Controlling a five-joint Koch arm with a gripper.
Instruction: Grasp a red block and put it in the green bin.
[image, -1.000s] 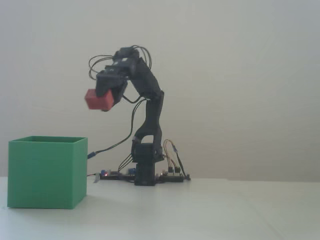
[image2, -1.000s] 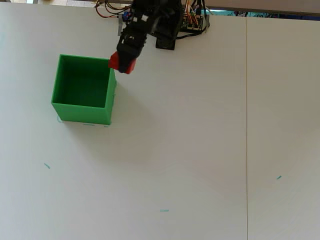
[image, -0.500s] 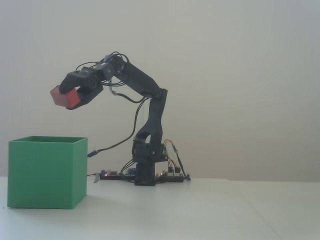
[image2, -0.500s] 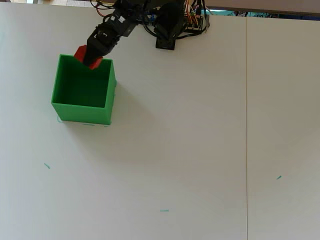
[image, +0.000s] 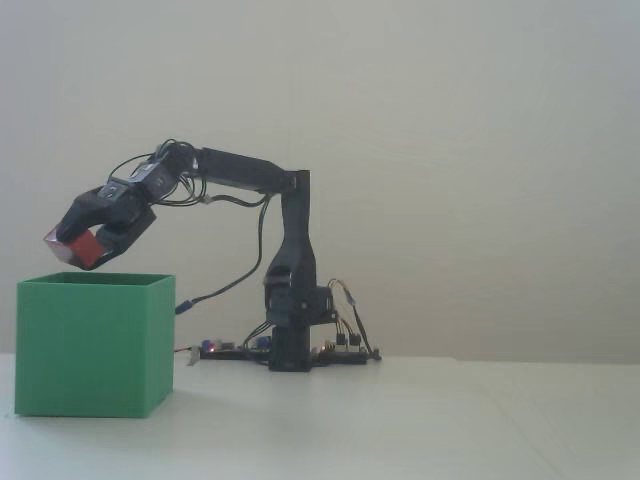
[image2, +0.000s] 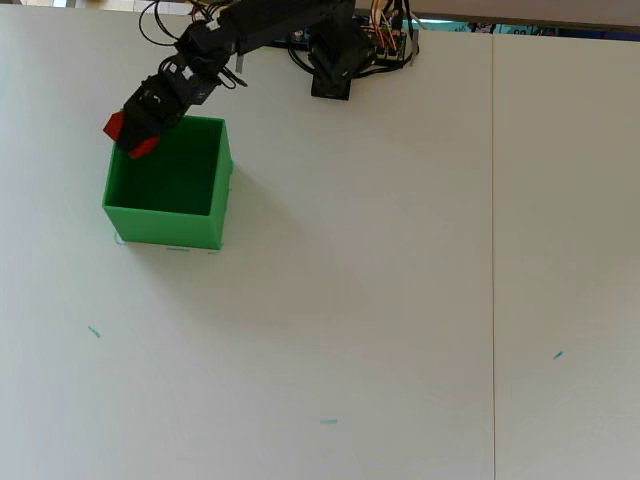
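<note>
The black end effector (image: 72, 248) (image2: 130, 137) grips the small dark-red matte block (image: 80, 249) (image2: 114, 126), held just above the far rim of the large matte green thin-walled bin (image: 92, 345) (image2: 160, 225) near the white desk's (image2: 380, 280) far-left corner. A plain pale wall (image: 450, 150) stands behind.

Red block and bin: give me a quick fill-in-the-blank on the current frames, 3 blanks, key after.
1. The gripper is shut on the ____ block.
2. In the fixed view the block hangs ____ the bin's rim, not touching it.
3. In the overhead view the block sits over the bin's top-____ corner.

Missing words: red; above; left
</note>
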